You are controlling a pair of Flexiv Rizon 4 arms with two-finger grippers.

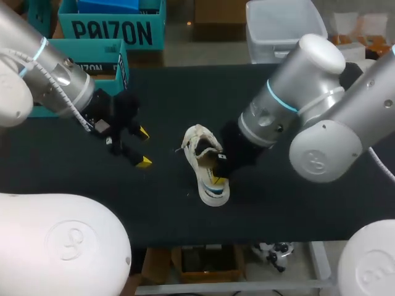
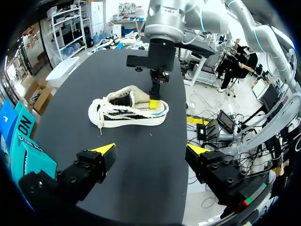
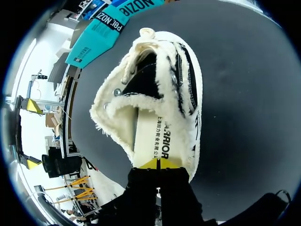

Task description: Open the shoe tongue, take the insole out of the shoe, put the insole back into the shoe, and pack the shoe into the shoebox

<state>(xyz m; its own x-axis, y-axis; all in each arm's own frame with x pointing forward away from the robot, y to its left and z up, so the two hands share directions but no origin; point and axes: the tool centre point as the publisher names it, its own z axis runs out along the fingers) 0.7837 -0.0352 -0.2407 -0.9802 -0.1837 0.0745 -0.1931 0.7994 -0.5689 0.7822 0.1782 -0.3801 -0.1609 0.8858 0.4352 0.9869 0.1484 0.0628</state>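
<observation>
A white fleecy shoe [image 1: 207, 163] with black stripes lies on its sole in the middle of the black table. Its tongue is pulled up and its mouth is wide open [image 3: 155, 94]. The pale insole [image 3: 155, 136] shows inside. My right gripper [image 3: 159, 164] is at the heel, its yellow tips pinched together on the insole's heel end; the left wrist view also shows this gripper [image 2: 154, 103] dipping into the shoe [image 2: 127, 110]. My left gripper [image 1: 143, 147] hangs open to the left of the shoe, nothing between its fingers [image 2: 151, 149].
Teal shoeboxes [image 1: 92, 58] stand at the table's back left, behind my left arm. A grey lidded bin [image 1: 281, 24] sits beyond the back edge. Bare black table [image 1: 154, 209] lies in front of the shoe.
</observation>
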